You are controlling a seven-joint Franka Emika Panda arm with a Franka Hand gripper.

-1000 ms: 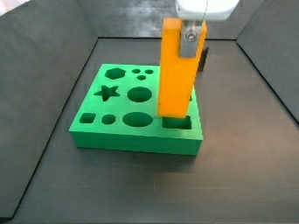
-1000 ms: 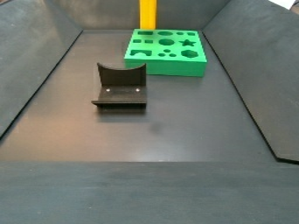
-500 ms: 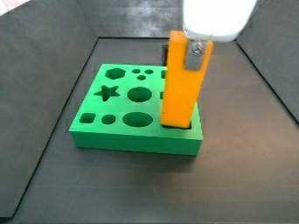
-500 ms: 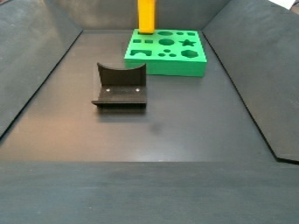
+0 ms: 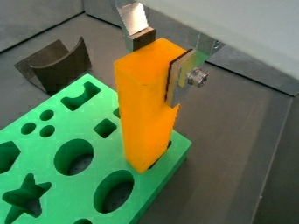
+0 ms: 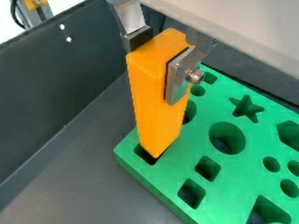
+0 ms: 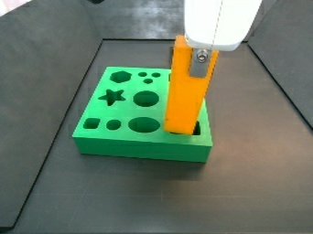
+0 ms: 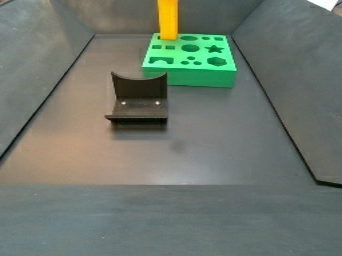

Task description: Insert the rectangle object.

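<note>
The rectangle object (image 7: 186, 91), a long orange-yellow bar, stands upright with its lower end just over a rectangular hole at a corner of the green block (image 7: 116, 137). It shows in both wrist views (image 5: 146, 105) (image 6: 156, 92) and in a side view (image 8: 168, 18). My gripper (image 5: 162, 57) is shut on the bar's upper end, its silver fingers (image 5: 177, 77) pressed on opposite faces; it also shows in the wrist view (image 6: 160, 54) and the side view (image 7: 196, 57). The green block (image 5: 52, 166) (image 6: 251, 166) (image 8: 201, 60) has star, round, square and hexagon holes.
A small dark grey curved holder (image 8: 138, 98) sits on the dark floor in front of the green block, also in a wrist view (image 5: 52, 63). Sloped dark walls (image 8: 40, 90) enclose the floor on the sides.
The bar has gone lower with my gripper: its lower end has come down to just over the corner hole of the green block. The block and holder have not moved.
</note>
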